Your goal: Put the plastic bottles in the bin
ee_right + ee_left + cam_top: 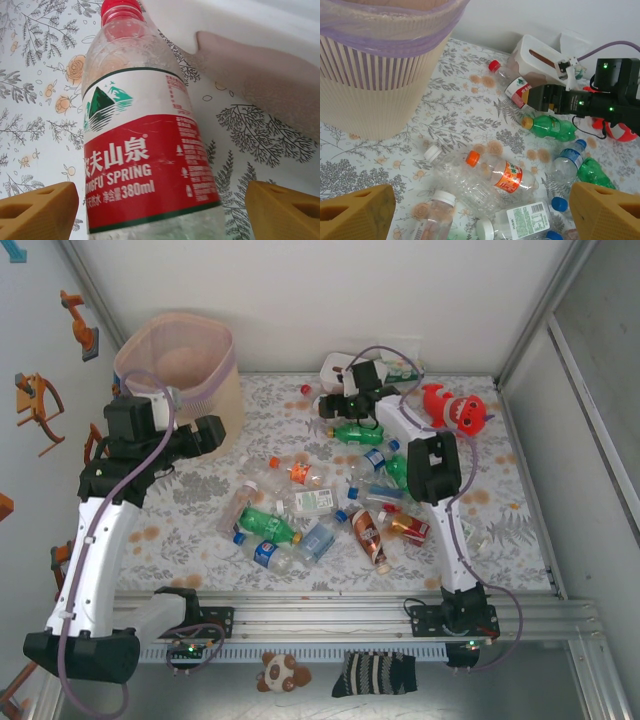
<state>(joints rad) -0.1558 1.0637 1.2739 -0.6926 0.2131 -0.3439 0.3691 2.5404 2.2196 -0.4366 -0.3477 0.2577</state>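
**Top view.** The bin (225,400), beige with a pink liner folded over its rim, stands at the rear left corner of the counter (190,525). The plastic bottles (310,502) lie on their sides, scattered across the middle of the counter and apart from the bin. Whether any bottle lies inside the bin cannot be told. The left end effector (212,432) hangs above the counter just in front of the bin. The right end effector (335,402) reaches to the rear of the counter, near a white tissue box (338,364) and to the left of a red shark plush (455,410).

**Left wrist view.** The left end effector (480,212) is released. Its two yellow fingers (355,212) stand wide apart at the lower corners and grasp nothing. Beneath them lie an orange-capped bottle (495,175) and several other clear bottles. The ribbed wall of the bin (375,90) rises at upper left. Farther off, a green bottle (552,127) lies on the counter (470,110) just below the right end effector (540,97). That end effector is lowered over a red-labelled bottle (516,90) with a red cap, next to the tissue box (540,50).

**Right wrist view.** The red-labelled bottle (145,150), of clear plastic, lies on the flowered counter (40,75). It sits between the yellow fingers (37,212) of the right end effector (160,215). The fingers stand apart on either side of the bottle. A strip of counter shows between the bottle and the right-hand finger, so this end effector is released rather than clenched on the bottle.
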